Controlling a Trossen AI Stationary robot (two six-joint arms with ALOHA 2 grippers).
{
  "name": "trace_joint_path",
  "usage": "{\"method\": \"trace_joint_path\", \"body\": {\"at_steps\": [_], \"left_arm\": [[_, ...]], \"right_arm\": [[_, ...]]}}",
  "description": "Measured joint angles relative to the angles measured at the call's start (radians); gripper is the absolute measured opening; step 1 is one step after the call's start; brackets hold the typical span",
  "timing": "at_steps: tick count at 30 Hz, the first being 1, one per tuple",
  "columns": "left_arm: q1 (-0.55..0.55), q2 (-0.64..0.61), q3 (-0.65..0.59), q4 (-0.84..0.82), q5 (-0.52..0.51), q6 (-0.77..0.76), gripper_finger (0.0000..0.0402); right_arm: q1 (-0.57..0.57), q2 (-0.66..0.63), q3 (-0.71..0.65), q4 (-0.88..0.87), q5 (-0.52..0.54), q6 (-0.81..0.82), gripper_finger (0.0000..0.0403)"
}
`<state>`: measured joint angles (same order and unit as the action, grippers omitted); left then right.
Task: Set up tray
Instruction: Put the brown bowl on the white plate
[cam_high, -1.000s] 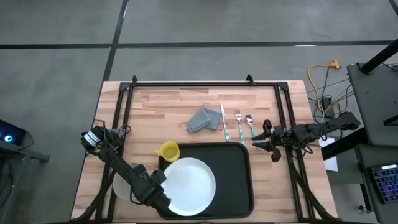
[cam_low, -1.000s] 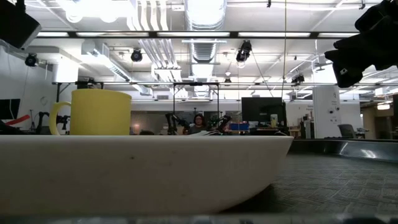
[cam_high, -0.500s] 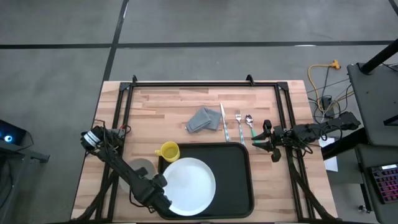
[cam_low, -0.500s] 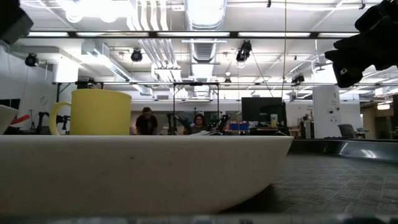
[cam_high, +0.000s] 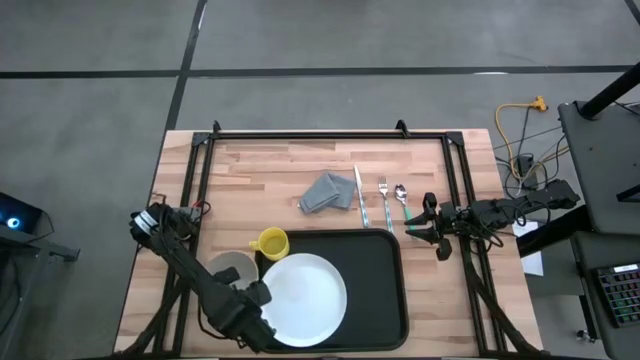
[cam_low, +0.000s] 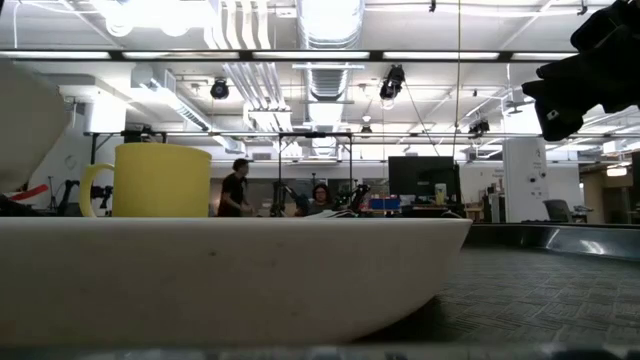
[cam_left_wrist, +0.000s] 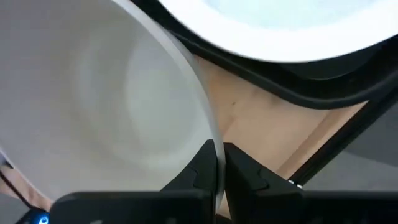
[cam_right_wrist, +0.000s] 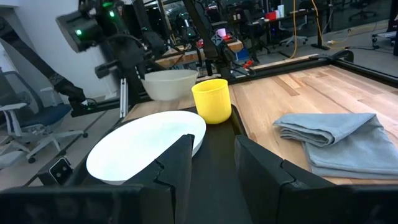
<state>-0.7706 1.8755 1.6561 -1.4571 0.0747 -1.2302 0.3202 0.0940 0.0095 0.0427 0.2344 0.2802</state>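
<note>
Here my left pincer (cam_left_wrist: 219, 163) was pinched shut on the thin rim of the white bowl (cam_left_wrist: 93, 93), one finger inside the wall and one outside. The tray (cam_high: 385, 300) lay at the near middle of the table, with the plate (cam_high: 305, 295) on its left half and the yellow mug (cam_high: 271, 242) at its far left corner. I judged the step to be carrying the bowl over onto the tray. To do that well I needed to keep the bowl level, clear the raised rim and the plate's edge, and set it down on bare tray.

My right pincer (cam_high: 412, 228) waited off the tray's far right corner, parted and empty.

Only my left wrist view showed the grip on the rim. From above the arm hid it, though that view alone showed the whole layout.
</note>
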Motion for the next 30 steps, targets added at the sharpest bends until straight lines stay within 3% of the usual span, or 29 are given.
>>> {"method": "trace_joint_path", "body": {"at_steps": [9,22,30], "left_arm": [[-0.021,0.001,0.098,0.001,-0.084,0.151,0.0000],[-0.030,0.085,0.095,0.088,-0.097,0.420,0.0000],[-0.029,0.094,0.096,0.115,-0.123,0.499,0.0000]], "right_arm": [[0.000,0.000,0.000,0.000,0.000,0.000,0.0112],[0.000,0.000,0.000,0.000,0.000,0.000,0.0112],[0.000,0.000,0.000,0.000,0.000,0.000,0.0112]]}}
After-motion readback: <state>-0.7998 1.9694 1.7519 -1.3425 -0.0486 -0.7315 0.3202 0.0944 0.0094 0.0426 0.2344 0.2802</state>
